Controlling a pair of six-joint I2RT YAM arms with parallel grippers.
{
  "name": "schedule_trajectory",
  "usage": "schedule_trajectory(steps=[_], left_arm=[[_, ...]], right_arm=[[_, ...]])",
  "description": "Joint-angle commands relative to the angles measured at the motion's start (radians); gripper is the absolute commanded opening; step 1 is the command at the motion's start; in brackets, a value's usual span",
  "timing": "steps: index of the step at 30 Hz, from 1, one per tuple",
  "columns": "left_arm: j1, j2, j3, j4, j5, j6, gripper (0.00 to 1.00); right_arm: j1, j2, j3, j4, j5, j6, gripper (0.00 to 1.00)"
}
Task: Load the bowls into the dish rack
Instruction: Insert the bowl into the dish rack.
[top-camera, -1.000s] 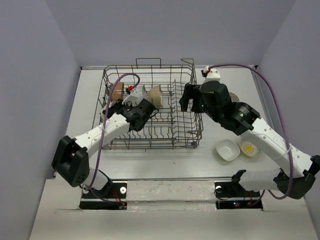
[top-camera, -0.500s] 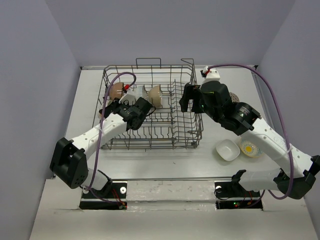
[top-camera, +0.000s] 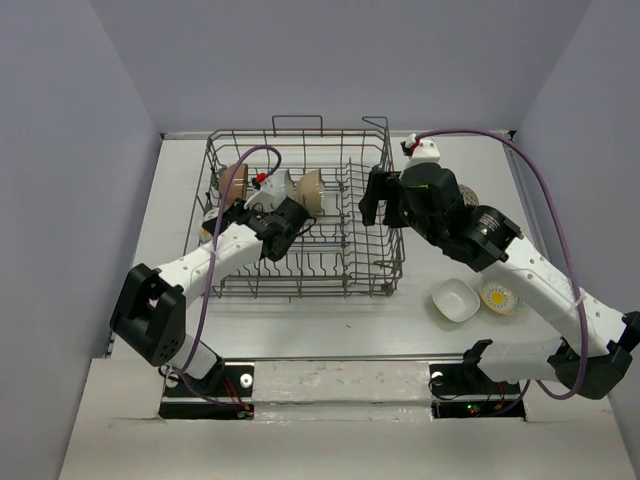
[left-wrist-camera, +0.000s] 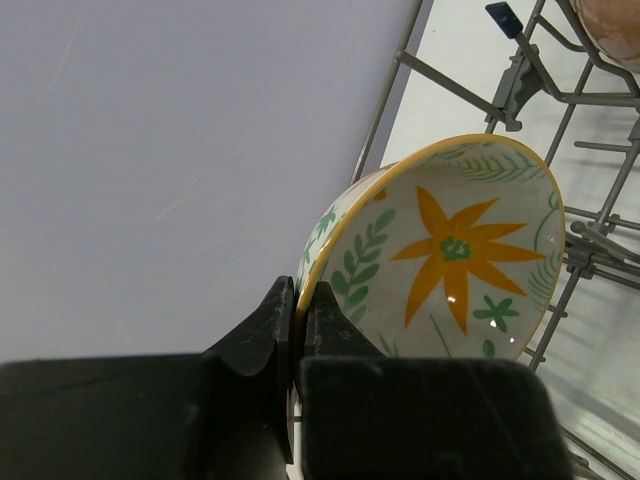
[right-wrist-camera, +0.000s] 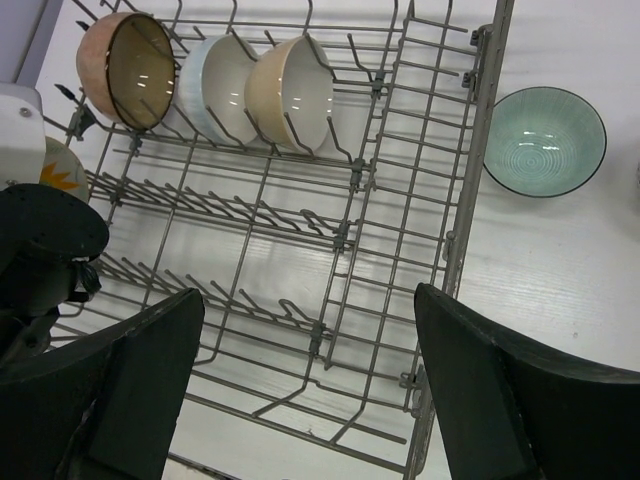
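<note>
Left arm shifted slightly back toward 3 o'clock, elbow a little further in; right arm static. Left pincer (left-wrist-camera: 297, 330) is clamped on the floral bowl (left-wrist-camera: 450, 250) rim, bowl tilted at the rack's (right-wrist-camera: 468, 180) 9 o'clock edge, likely not yet slotted. Right pincer (right-wrist-camera: 310, 370) gapes wide, empty.

The dish rack (top-camera: 300, 282) is thin grey metal wire with a dull sheen. The floral bowl (left-wrist-camera: 450, 260), filling the middle of the left wrist view, is glazed ceramic, smooth and glossy, with small bright highlights. The three bowls (right-wrist-camera: 225, 85) at the upper left of the right wrist view and the teal bowl (right-wrist-camera: 545, 140) at its upper right are glossy too, the teal one finely ringed. The left gripper (left-wrist-camera: 298, 305) and right gripper (right-wrist-camera: 305, 310) look like matt black plastic. The surface (right-wrist-camera: 560, 300) is white, matt and faintly grained like painted wood.
</note>
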Motion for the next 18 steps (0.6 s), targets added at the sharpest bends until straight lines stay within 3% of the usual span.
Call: schedule_trajectory(steps=[1,18], left_arm=[[0.006,0.014,0.022,-0.003,-0.008,-0.045,0.00],[-0.016,0.132,0.060,-0.038,0.033,-0.073,0.00]], right_arm=[[0.008,-0.032,-0.010,0.015,-0.001,-0.015,0.91],[0.008,-0.049,-0.022,0.010,0.004,-0.018,0.92]])
